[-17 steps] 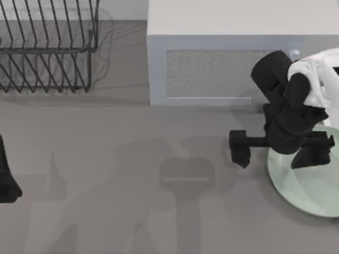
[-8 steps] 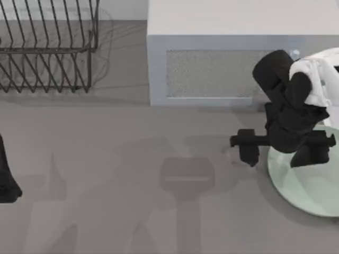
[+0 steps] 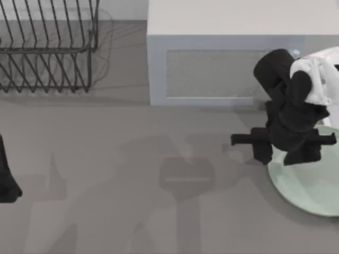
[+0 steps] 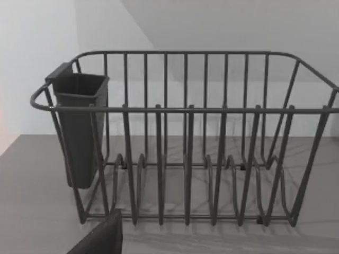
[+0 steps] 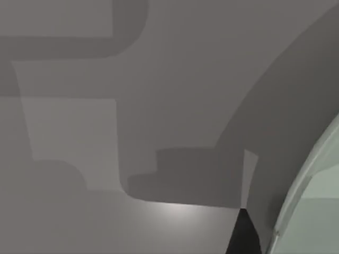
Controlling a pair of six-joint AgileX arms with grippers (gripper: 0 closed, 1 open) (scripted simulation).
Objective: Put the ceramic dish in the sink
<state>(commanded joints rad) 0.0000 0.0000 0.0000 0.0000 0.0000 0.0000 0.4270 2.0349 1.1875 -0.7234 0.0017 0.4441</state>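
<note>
Here, one ceramic dish (image 3: 310, 188) lies flat on the grey table (image 3: 132, 211) at the top view's right side, its pale mint disc running off the right edge. The right gripper (image 3: 286, 151) hangs over the dish's left rim. One dark finger (image 3: 261, 152) sits just outside that rim, over the table, and a second dark part lies over the plate's surface, so the jaws seem to be spread astride the edge; whether either one touches the plate I cannot tell. The right arm's black and white links rise behind it, in front of the microwave (image 3: 222, 53).

In the right wrist view the curved edge of the dish (image 5: 312, 211) shows at one side, with one dark fingertip (image 5: 241, 238) just beside the rim, over bare tabletop crossed by shadows.

One white microwave stands at the back, middle to right. One black wire dish rack (image 3: 47, 47) stands at the back left, well apart from the dish. In the left wrist view the rack (image 4: 185, 137) carries one dark cutlery cup (image 4: 79, 127) hung on its end wall.

The left arm (image 3: 6, 180) is parked at the table's left edge; its fingers' state cannot be told.
</note>
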